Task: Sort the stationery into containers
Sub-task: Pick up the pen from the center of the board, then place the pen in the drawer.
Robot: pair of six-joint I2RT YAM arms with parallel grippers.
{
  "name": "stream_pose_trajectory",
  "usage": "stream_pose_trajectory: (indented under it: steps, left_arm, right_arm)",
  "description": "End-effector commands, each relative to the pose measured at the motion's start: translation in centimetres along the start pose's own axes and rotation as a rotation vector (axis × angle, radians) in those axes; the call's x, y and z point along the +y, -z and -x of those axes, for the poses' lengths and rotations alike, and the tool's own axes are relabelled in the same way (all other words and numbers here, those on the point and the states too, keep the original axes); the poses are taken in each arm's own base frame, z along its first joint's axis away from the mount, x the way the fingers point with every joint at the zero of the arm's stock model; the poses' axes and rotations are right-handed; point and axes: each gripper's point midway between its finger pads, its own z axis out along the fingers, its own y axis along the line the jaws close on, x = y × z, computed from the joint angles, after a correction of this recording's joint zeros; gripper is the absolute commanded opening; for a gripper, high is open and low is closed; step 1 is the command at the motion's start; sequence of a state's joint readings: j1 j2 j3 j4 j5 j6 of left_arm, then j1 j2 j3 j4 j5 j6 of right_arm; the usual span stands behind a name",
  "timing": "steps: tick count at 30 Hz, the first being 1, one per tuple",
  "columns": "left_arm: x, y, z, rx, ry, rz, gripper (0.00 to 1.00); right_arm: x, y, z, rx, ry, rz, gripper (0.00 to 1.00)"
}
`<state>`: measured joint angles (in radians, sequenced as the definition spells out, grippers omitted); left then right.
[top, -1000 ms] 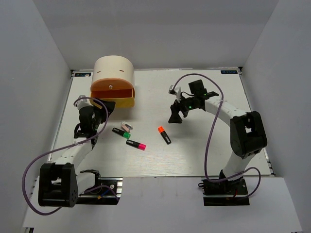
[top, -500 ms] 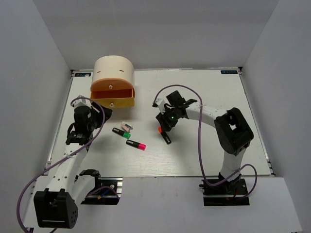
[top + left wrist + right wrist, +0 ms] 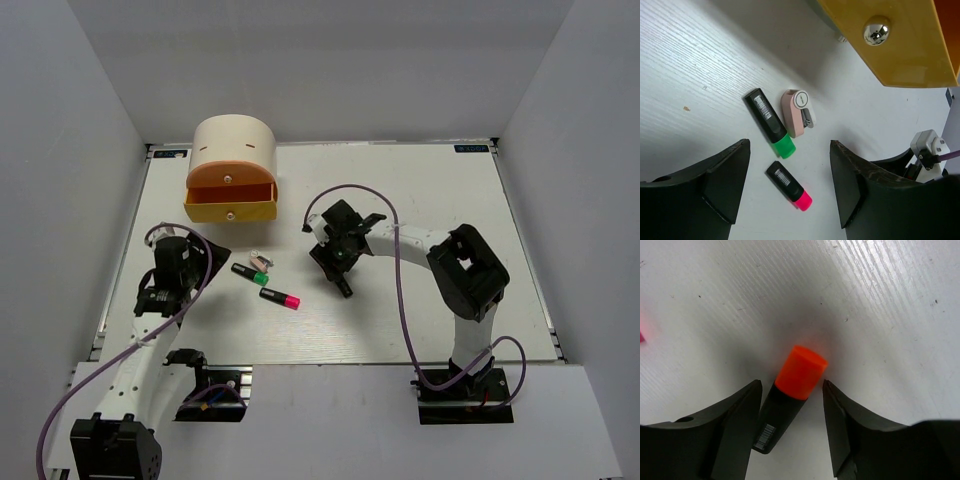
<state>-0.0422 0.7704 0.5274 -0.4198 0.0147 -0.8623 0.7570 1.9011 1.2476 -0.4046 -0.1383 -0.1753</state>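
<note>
The orange-capped highlighter (image 3: 795, 377) lies on the table between the fingers of my partly open right gripper (image 3: 791, 386), which is closing on it. From above, the right gripper (image 3: 334, 262) covers most of it and only its black end (image 3: 345, 289) shows. My left gripper (image 3: 208, 256) is open and empty, left of the green-capped highlighter (image 3: 250, 273), the pink-capped highlighter (image 3: 281, 298) and the small pink-and-white piece (image 3: 260, 260). All three show in the left wrist view: green (image 3: 771, 123), pink (image 3: 789, 185), piece (image 3: 798, 113). The white sticks are out of view.
The cream cylindrical unit (image 3: 235, 148) stands at the far left with an orange drawer (image 3: 230, 178) and below it a yellow drawer (image 3: 230, 211), pulled out, with a metal knob (image 3: 876, 31). White walls enclose the table on three sides.
My right gripper has moved left and down onto the orange highlighter. My left arm has drawn back from the yellow drawer toward the near left.
</note>
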Motion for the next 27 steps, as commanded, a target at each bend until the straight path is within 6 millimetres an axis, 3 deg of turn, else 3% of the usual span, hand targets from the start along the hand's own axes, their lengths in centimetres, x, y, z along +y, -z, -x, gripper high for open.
stream_pose_trajectory:
  steps: [1,5,8,10,12,13,18,19,21,22,23,25,26,27]
  left_arm:
    - [0.7,-0.1,-0.6,0.005,0.040,0.019,0.75]
    - [1.1,-0.2,-1.0,0.012,0.074,0.028,0.75]
    - [1.2,-0.3,-1.2,0.012,0.095,0.029,0.75]
    - [1.6,-0.5,-1.8,0.030,0.120,0.038,0.75]
    - [1.3,-0.4,-2.0,0.032,0.143,0.022,0.75]
    - [1.6,-0.6,-2.3,0.038,0.171,0.031,0.75]
    - [1.4,-0.8,-2.5,0.043,0.214,0.015,0.75]
    - [1.8,-1.0,-3.0,0.061,0.215,0.025,0.75]
    - [1.7,-1.0,-3.0,0.061,0.224,0.025,0.75]
    - [1.6,-1.1,-3.1,0.070,0.224,0.019,0.75]
    - [1.6,-1.1,-3.1,0.070,0.224,0.019,0.75]
    - [2.0,-1.3,-3.5,0.080,0.225,0.034,0.75]
    - [2.0,-1.3,-3.5,0.080,0.225,0.034,0.75]
    - [1.9,-1.2,-3.6,0.088,0.225,0.029,0.75]
  right_arm:
    - [-0.3,-0.1,-0.4,0.033,-0.018,-0.054,0.58]
    - [-0.6,0.3,-0.6,0.035,0.007,-0.075,0.44]
    - [-1.0,0.7,-0.8,0.032,0.049,-0.085,0.26]
    - [-0.8,1.0,-0.3,0.007,0.081,-0.079,0.13]
    - [-1.1,2.2,0.8,-0.034,0.121,-0.076,0.06]
    - [-0.3,2.7,1.7,-0.069,0.144,-0.035,0.00]
    - [1.9,9.3,9.2,-0.388,0.425,0.045,0.00]
    - [2.4,11.3,12.0,-0.480,0.499,0.051,0.00]
    - [3.3,13.2,14.8,-0.565,0.583,0.073,0.00]
    - [3.3,13.2,15.7,-0.583,0.603,0.075,0.00]
    - [4.1,15.1,18.6,-0.661,0.648,0.099,0.00]
    - [4.4,14.9,20.1,-0.681,0.687,0.118,0.00]
    - [5.2,16.4,22.7,-0.747,0.725,0.134,0.00]
    - [5.3,16.9,23.6,-0.769,0.736,0.140,0.00]
